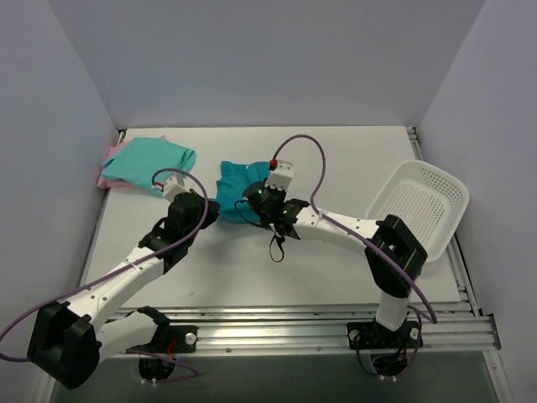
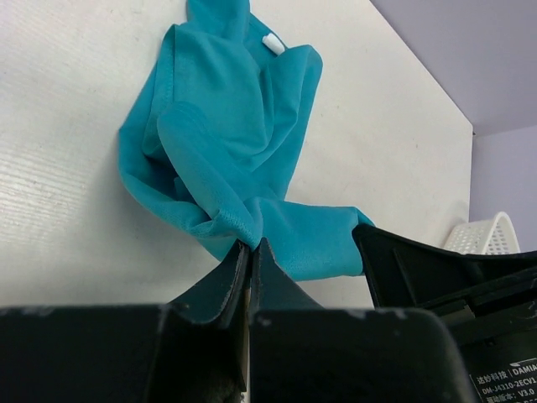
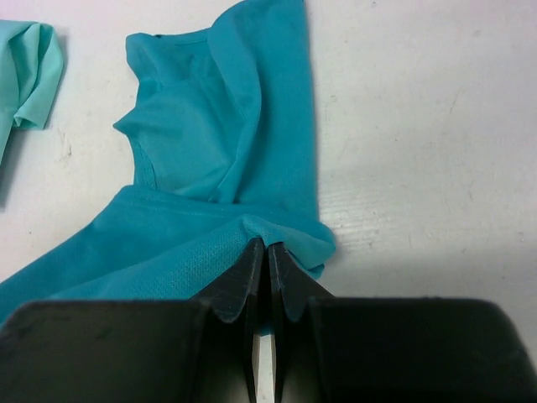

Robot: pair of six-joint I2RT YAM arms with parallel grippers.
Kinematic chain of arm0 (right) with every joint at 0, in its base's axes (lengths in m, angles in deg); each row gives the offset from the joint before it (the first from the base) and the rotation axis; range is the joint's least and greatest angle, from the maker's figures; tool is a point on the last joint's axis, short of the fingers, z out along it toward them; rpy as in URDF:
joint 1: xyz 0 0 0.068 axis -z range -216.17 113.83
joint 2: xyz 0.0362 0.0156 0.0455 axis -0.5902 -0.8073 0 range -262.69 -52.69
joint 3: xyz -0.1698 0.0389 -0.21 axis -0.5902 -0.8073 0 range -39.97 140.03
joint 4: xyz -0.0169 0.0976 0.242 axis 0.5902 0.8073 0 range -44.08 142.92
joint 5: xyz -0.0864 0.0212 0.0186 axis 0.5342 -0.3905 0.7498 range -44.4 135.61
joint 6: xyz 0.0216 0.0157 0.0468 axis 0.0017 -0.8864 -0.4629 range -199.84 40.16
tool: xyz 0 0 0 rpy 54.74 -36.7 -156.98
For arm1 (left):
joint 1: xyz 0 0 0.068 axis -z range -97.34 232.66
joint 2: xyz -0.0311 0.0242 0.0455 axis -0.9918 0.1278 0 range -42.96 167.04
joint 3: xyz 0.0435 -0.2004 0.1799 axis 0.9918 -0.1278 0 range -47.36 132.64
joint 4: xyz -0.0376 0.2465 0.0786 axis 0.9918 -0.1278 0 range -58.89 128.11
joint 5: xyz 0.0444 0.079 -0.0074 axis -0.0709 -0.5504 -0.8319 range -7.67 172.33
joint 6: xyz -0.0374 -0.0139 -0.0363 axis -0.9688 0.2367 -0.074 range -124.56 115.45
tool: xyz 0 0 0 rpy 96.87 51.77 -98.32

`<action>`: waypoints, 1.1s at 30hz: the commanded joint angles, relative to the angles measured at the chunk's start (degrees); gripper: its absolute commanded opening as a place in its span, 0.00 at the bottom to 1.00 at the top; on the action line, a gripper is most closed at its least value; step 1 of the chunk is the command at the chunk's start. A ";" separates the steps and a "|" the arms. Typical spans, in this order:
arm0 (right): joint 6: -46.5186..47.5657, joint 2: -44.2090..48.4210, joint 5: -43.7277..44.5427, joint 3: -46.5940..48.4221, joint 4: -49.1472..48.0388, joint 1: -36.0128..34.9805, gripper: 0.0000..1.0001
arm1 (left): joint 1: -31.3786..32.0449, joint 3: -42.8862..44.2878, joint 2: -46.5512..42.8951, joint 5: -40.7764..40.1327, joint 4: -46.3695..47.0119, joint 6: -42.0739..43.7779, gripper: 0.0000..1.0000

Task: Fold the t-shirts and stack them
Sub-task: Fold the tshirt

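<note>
walls (image 1: pixel 268 59): pale lavender | table (image 1: pixel 252 277): white | rail (image 1: pixel 336 332): aluminium, near edge

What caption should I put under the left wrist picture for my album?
Left hand pinching an edge of the crumpled teal t-shirt on the white table.

Your central t-shirt (image 1: pixel 233 186) lies in the middle of the tabletop (image 1: pixel 336 159), with the left gripper (image 2: pixel 252 245) at its left edge and the right gripper (image 3: pixel 267 245) at its right. Back left, the upper t-shirt (image 1: pixel 151 159) lies on the lower t-shirt (image 1: pixel 104 179). The basket (image 1: pixel 424 206) sits at the right edge.
</note>
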 commanded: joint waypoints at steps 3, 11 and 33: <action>3.14 -4.10 1.67 5.85 2.00 2.80 0.00 | -2.37 4.02 3.61 0.56 5.09 1.31 0.03; 4.81 -8.58 -1.23 10.42 0.15 6.15 0.00 | -6.94 6.56 11.34 5.40 11.42 1.14 0.03; 10.88 -34.03 -23.21 46.80 -11.32 26.01 1.00 | -27.42 75.22 74.93 36.19 3.65 4.48 0.94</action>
